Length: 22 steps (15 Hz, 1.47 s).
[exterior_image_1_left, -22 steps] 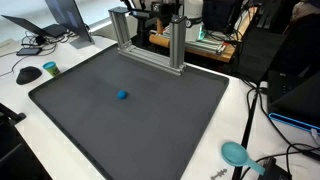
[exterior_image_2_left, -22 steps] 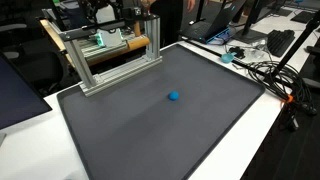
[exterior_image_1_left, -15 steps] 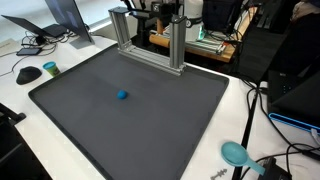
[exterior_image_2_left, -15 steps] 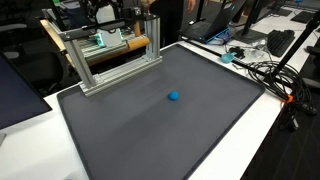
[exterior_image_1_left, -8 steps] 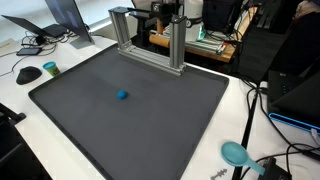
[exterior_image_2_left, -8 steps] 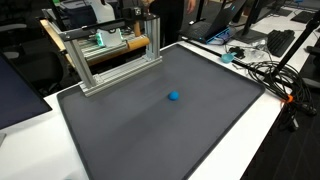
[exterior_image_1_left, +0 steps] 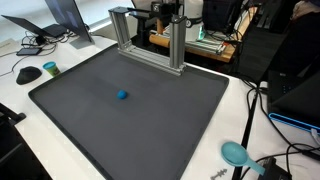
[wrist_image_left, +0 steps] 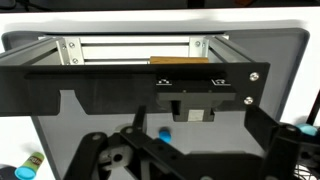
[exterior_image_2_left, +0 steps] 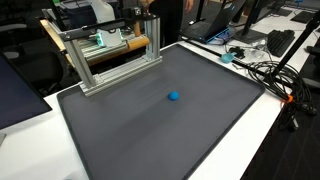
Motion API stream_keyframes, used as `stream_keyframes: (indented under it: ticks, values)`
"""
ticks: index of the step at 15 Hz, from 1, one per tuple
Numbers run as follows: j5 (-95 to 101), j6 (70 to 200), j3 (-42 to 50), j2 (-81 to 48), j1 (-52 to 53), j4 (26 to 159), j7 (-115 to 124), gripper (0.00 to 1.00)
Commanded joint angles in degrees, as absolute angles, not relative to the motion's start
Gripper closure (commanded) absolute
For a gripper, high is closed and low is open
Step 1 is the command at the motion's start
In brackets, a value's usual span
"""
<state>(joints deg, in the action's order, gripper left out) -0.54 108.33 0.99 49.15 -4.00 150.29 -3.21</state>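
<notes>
Though amid cables (exterior_image_2_left: 262,72), mat (exterior_image_1_left: 150,130) with ball (exterior_image_1_left: 122,96)

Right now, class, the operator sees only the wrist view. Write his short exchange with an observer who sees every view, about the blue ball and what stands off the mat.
Operator: Is anything touching the blue ball?
Observer: No; in both exterior views the blue ball lies alone on the dark mat, apart from the metal frame.
Operator: What stands off the mat?
Observer: An open laptop, past one end of the frame.
</notes>
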Motion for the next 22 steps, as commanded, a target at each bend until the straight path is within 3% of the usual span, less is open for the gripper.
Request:
stream_keyframes:
  ticks: [1, 10, 22]
  values:
    - [0.0, 108.2, 1.7, 49.2, -3.3, 150.2, -2.7, 0.0]
    - [0.0, 113.4, -5.7, 46.4, -0.8, 149.5, 5.1, 0.0]
    - [1.9, 120.1, -6.0, 37.6, -1.2, 150.0, 7.3, 0.0]
